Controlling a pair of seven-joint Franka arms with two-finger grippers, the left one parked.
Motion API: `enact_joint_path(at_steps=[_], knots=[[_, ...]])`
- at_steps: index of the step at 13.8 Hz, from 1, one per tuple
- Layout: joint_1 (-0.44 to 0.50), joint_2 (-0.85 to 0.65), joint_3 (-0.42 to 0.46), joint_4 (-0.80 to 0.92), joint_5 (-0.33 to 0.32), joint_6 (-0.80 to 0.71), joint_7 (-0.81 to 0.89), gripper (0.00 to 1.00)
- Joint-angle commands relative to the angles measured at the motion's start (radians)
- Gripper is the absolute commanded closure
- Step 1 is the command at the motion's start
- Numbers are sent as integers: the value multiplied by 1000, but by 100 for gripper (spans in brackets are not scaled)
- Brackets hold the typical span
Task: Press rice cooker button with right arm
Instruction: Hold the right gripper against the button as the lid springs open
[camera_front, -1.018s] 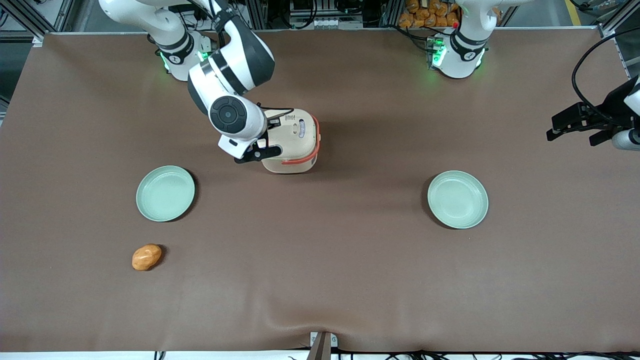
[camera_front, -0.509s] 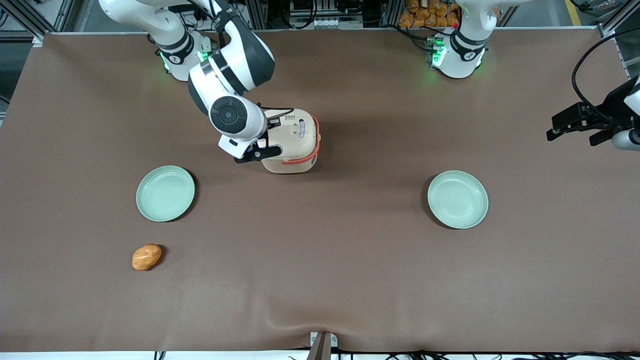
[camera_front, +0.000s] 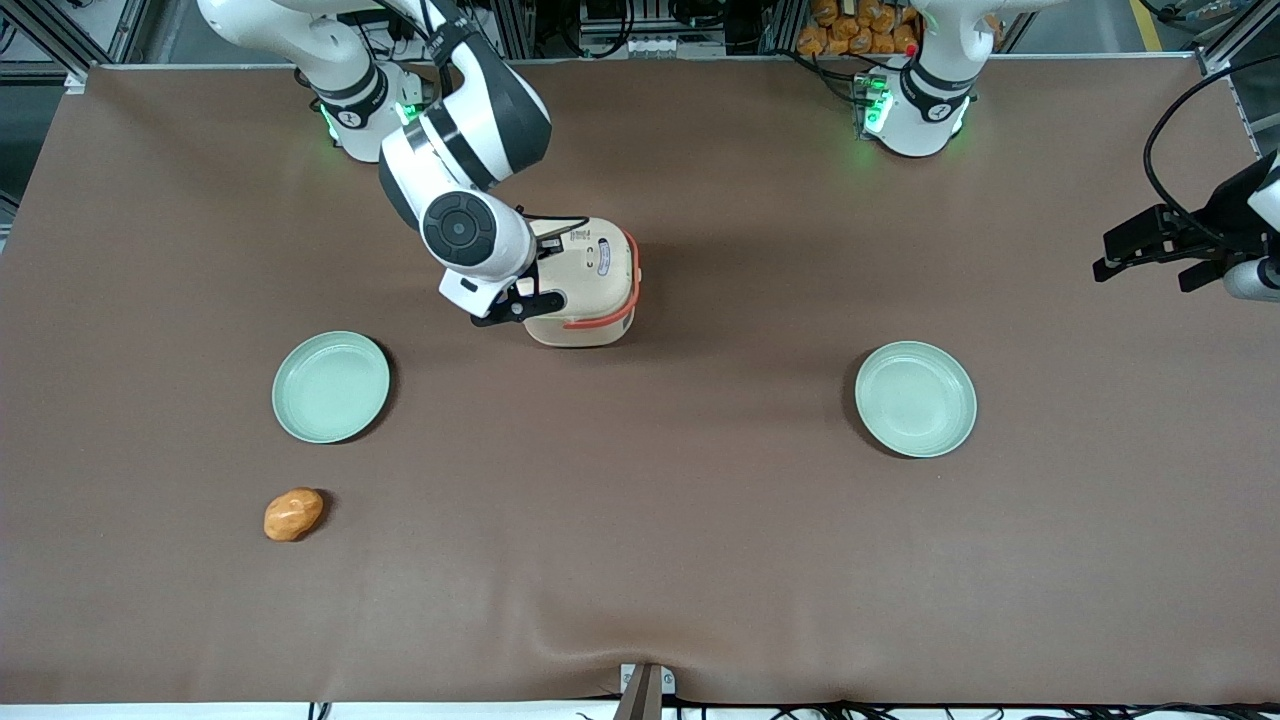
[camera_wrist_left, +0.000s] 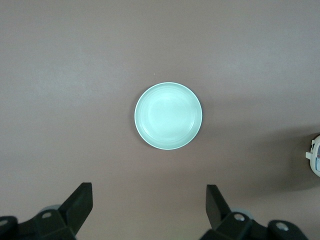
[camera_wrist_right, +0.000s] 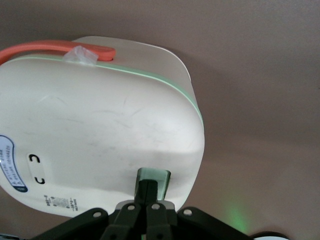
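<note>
The cream rice cooker (camera_front: 590, 285) with its coral-orange handle (camera_front: 600, 322) stands lid-closed on the brown table. In the right wrist view the cooker (camera_wrist_right: 100, 130) shows its pale-green rim and orange handle (camera_wrist_right: 55, 48). The small pale-green button (camera_wrist_right: 161, 174) sits at the lid's edge. My right arm (camera_front: 460, 228) leans over the cooker. Its gripper (camera_wrist_right: 148, 186) is shut, fingertips together and pressed against the button. In the front view the gripper (camera_front: 535, 298) sits at the cooker's side toward the working arm's end and hides the button.
A pale-green plate (camera_front: 331, 387) lies nearer the front camera toward the working arm's end, with an orange bread roll (camera_front: 293, 514) nearer still. A second plate (camera_front: 915, 398) lies toward the parked arm's end and shows in the left wrist view (camera_wrist_left: 168, 116).
The right arm's wrist has edged very slightly toward the cooker. Nothing else has moved.
</note>
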Motion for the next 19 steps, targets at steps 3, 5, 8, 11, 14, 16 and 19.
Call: enact_joint_path(at_steps=[3, 5, 8, 11, 14, 16, 19], knots=[[12, 0, -3, -29, 8, 30, -16, 98], [12, -1, -3, -28, 8, 30, -16, 98], [2, -21, -2, -18, 8, 15, -16, 96], [-5, -38, -2, 31, 10, -48, -16, 95], [-13, -64, -2, 81, 37, -122, -14, 94], [-42, -89, -2, 126, 108, -186, -17, 93], [-68, -103, -3, 251, 160, -319, -14, 88]])
